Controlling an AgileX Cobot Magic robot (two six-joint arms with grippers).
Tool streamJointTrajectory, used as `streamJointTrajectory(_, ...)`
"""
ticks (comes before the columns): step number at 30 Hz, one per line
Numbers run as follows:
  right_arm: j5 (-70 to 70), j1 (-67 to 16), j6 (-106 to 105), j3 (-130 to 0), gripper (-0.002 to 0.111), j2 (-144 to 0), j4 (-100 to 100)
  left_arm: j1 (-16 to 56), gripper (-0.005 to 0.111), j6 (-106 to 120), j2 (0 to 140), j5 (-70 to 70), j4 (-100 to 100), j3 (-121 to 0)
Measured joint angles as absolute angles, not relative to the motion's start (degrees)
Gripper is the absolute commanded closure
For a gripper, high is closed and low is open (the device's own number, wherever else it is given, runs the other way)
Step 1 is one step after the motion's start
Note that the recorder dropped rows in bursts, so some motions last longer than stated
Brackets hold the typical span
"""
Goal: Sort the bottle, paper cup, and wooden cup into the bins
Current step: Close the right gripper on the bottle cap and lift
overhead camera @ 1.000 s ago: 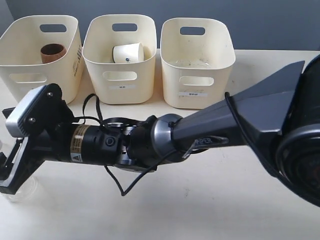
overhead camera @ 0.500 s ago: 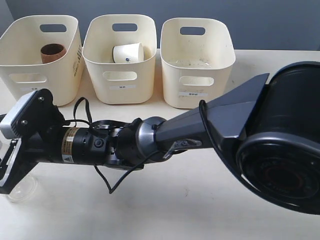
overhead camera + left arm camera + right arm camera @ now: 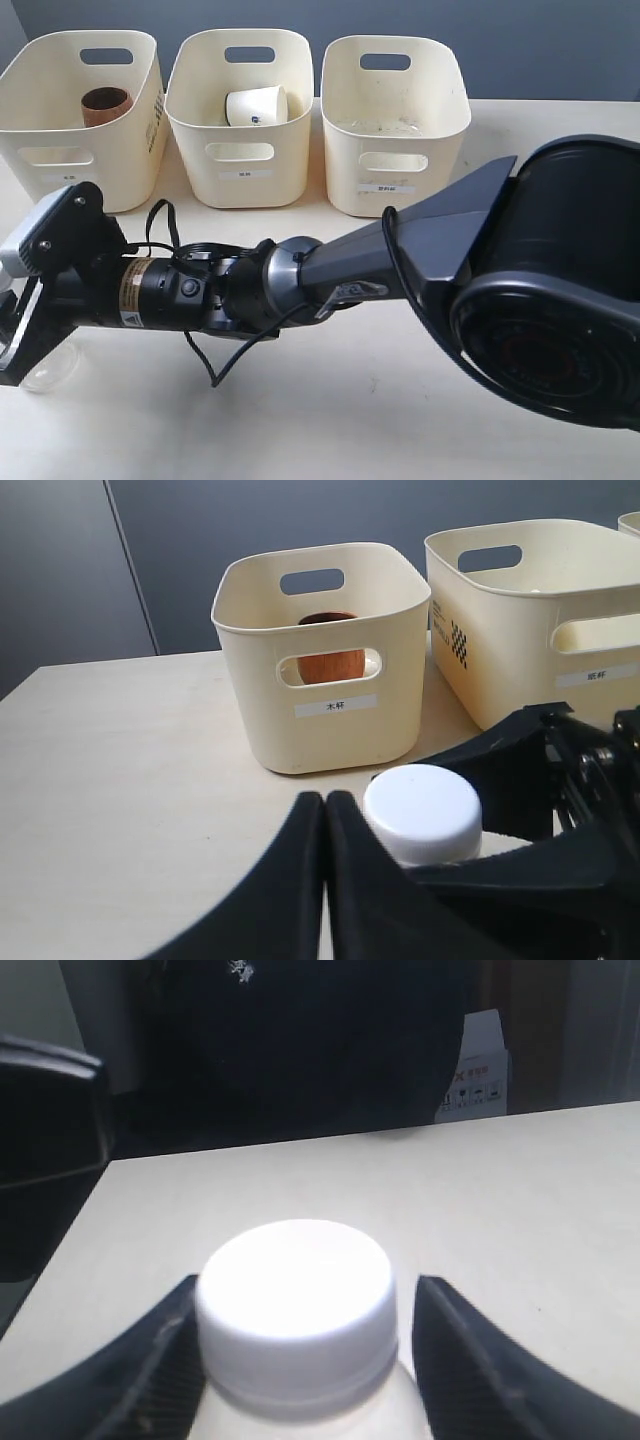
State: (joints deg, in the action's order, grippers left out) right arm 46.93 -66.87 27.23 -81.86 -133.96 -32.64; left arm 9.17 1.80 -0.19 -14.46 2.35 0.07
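Observation:
The clear bottle (image 3: pixel 48 366) stands on the table at the near left, its white cap (image 3: pixel 422 812) upward. My right gripper (image 3: pixel 305 1285) reaches across to it, open, with one finger on each side of the cap (image 3: pixel 292 1300); a gap shows at one finger (image 3: pixel 450 1340). My left gripper (image 3: pixel 325 815) is shut and empty, its tips just beside the cap. The wooden cup (image 3: pixel 105 103) lies in the left bin (image 3: pixel 40 160). In the middle bin (image 3: pixel 240 150) lies the paper cup (image 3: pixel 256 105). The right bin (image 3: pixel 395 150) holds neither cup.
The right arm (image 3: pixel 400 250) stretches low across the table in front of the bins, with a loose black cable (image 3: pixel 215 365) hanging from it. In the left wrist view the labelled left bin (image 3: pixel 250 680) stands just behind the bottle.
The right arm has pushed further toward the left and lower, bringing its gripper down around the bottle. The cups and bins have stayed put.

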Motion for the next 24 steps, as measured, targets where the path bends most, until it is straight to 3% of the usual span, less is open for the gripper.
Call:
streamJointTrajectory(19,40.7,-67.6,27.0,-82.0,0.109,-131.9,-30.7,9.2,0.107,1.8,-0.2,-14.5,2.3,0.1)
streamJointTrajectory(24,39.9,-67.6,18.6,-75.6,0.109,-127.6,-23.0,9.2,0.107,1.8,-0.2,-14.5,2.3,0.1)
